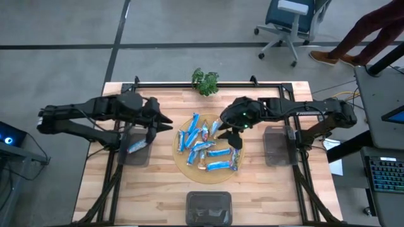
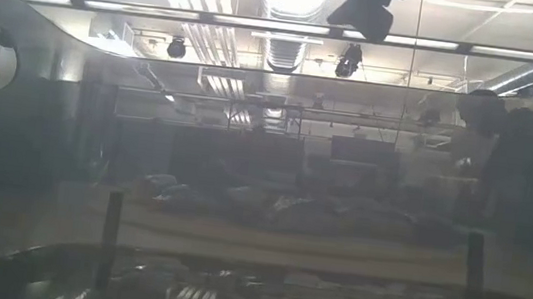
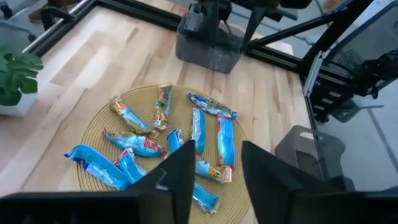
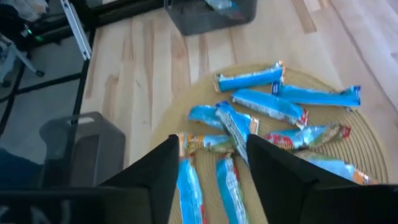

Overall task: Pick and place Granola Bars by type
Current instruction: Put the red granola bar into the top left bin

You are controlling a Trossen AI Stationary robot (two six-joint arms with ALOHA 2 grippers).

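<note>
Sorting the granola bars (image 1: 203, 146) by type, we read the bench (image 1: 158, 189) from its left side across. The left bin (image 1: 134, 151), a small grey tray, sits beside the left arm's base and holds one blue-wrapped bar (image 1: 137, 146), which we judge to be the start of one type's pile. The left gripper (image 3: 216, 163) hangs near that bin, at the left edge of the mat, pointing toward the heap. Its fingers (image 3: 180, 168) stand parted with nothing between them, so it seems free to go for another bar.

In the middle lies the round woven mat (image 1: 183, 165), and most of the bars rest there in a loose heap, mostly blue, a few with orange or brown markings. Heaped like this, several overlap, so a clean grasp probably calls for a bar at the edge. Behind the mat stands a small potted plant (image 1: 205, 81), and at the front edge a third grey bin (image 1: 208, 207), whose contents we cannot make out.

The right gripper (image 4: 211, 163) hovers over the heap, fingers spread and empty, seemingly lining up on a bar below. The right bin (image 1: 278, 145) looks empty.
</note>
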